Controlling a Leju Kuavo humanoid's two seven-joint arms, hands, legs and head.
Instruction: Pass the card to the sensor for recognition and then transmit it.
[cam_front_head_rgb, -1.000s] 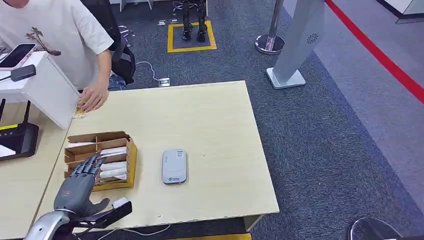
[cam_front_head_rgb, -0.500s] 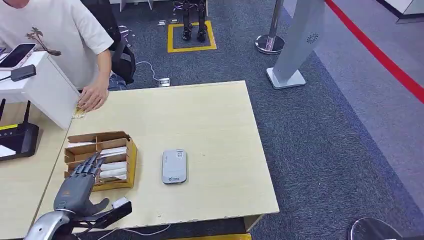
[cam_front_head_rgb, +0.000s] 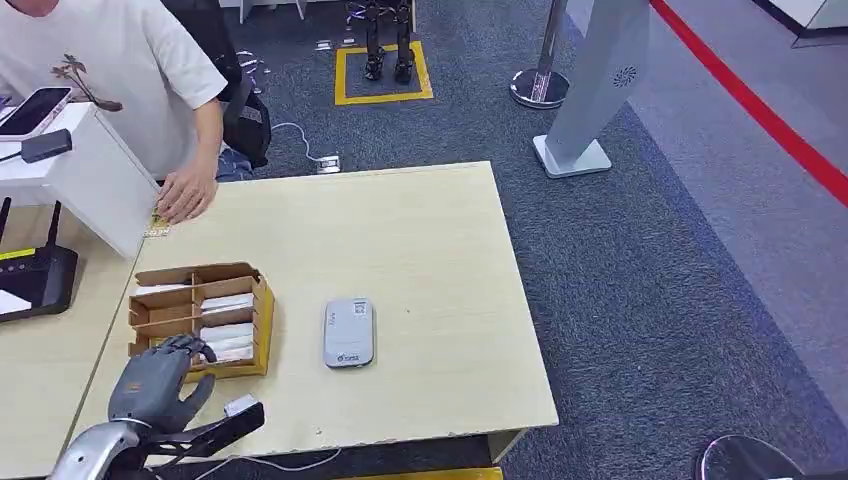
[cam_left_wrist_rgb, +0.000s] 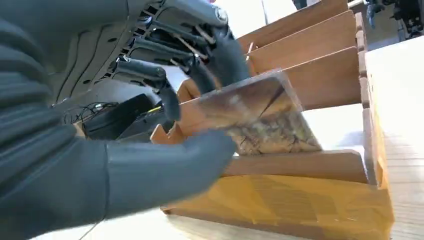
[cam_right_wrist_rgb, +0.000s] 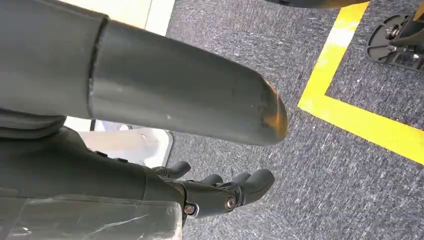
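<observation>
From the head view, the left hand (cam_front_head_rgb: 160, 378) is seen curled over the near end of the cardboard tray (cam_front_head_rgb: 262, 312), the grey sensor (cam_front_head_rgb: 348, 332) lying just beside it. In the left wrist view, a card (cam_left_wrist_rgb: 260, 117) appears pinched between thumb and fingers (cam_left_wrist_rgb: 220, 55); thin, stiff and probably slippery, it is best held by its edges. In the right wrist view, the right hand (cam_right_wrist_rgb: 220, 192) is shown hanging with fingers open and extended, holding nothing.

- My left hand (cam_front_head_rgb: 160, 375) w/ fingers curled at near end of cardboard box (cam_front_head_rgb: 262, 310), white cards (cam_front_head_rgb: 228, 338) in slots.
- Grey sensor (cam_front_head_rgb: 349, 333) just right of box on table (cam_front_head_rgb: 420, 250).
- Person's hand (cam_front_head_rgb: 186, 194) flat at far-left table corner.
</observation>
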